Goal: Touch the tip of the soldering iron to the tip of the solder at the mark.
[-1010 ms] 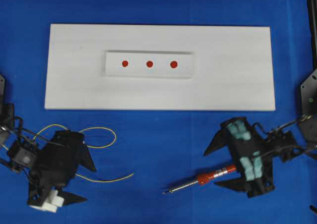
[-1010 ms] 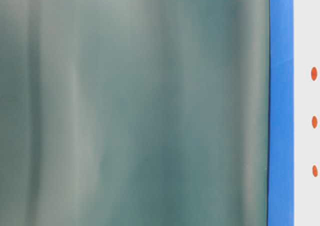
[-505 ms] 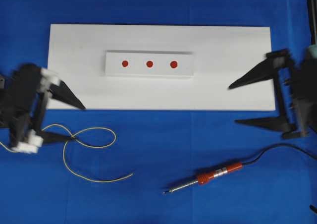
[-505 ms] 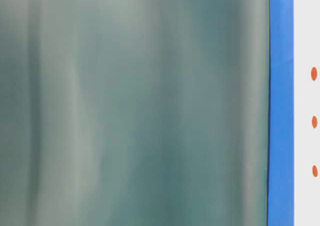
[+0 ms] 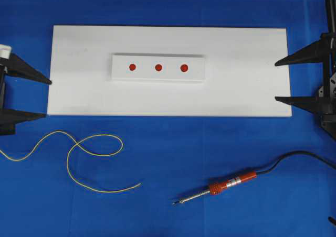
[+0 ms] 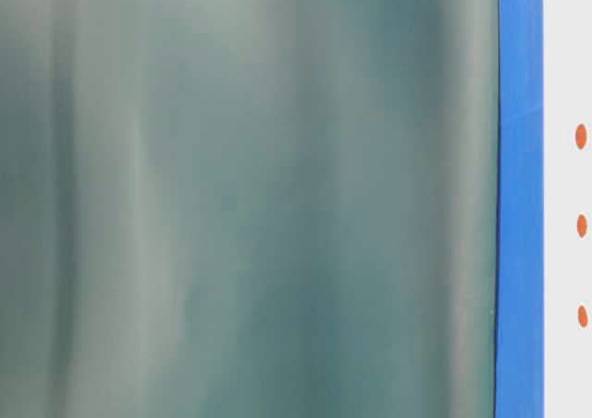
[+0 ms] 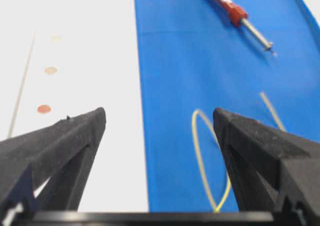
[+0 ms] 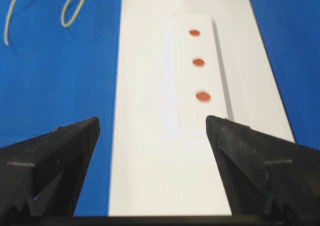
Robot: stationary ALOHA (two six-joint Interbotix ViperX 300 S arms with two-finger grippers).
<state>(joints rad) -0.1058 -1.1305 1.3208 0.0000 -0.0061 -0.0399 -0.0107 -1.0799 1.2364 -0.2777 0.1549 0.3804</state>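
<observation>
Left gripper [image 5: 47, 98]: a second ago low over the loops of the solder [image 5: 67, 164], now drawn back to the left edge of the overhead view, level with the near corner of the white board [image 5: 236, 48]. Spread almost fully wide, holding nothing.

Right gripper [image 5: 276, 82]: a second ago down over the handle of the soldering iron [image 5: 220, 186], now pulled away to the right edge, beside the end of the board. Also spread wide and empty.

Solder: lying loose on the blue cloth [image 5: 173, 142] in front of the board, on the left, in the same curves as before. Soldering iron: lying flat on the cloth at the lower right, tip pointing left toward the free end of the solder but well apart from it, black cord [image 5: 294, 155] running off to the right. No shift of either since the earlier pictures.

Three red marks [image 5: 158, 67]: on the raised strip in the middle of the board, nothing near them.

Table-level view: mostly a blurred grey-green surface, of no help here.

Meaning for the task, as a judgement: both things laid down, both hands just drawn back from them open, so the work looks finished. Likely still needed: nothing more.
</observation>
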